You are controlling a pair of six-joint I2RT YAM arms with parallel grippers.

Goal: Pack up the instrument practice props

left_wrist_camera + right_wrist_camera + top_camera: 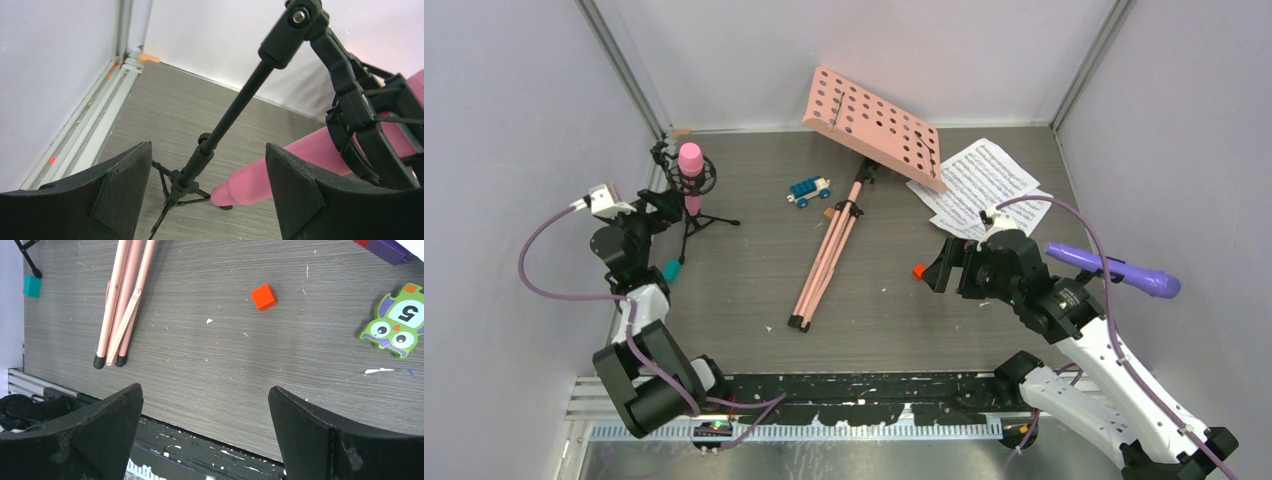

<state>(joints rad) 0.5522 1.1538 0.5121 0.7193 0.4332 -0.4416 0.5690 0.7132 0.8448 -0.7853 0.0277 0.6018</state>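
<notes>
The left fingers stood spread astride the pole of the black mic mount holding the pink microphone, upper left of the top view; closing on it appeared next, while the right fingers stood spread.

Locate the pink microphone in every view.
Top external: pink microphone, far left, on its black tripod stand.
Left wrist: right of centre, slanting up to the right edge.
Right wrist: not in it.
Shared landmark: that stand; one leg tip shows top left in the right wrist view.
</notes>
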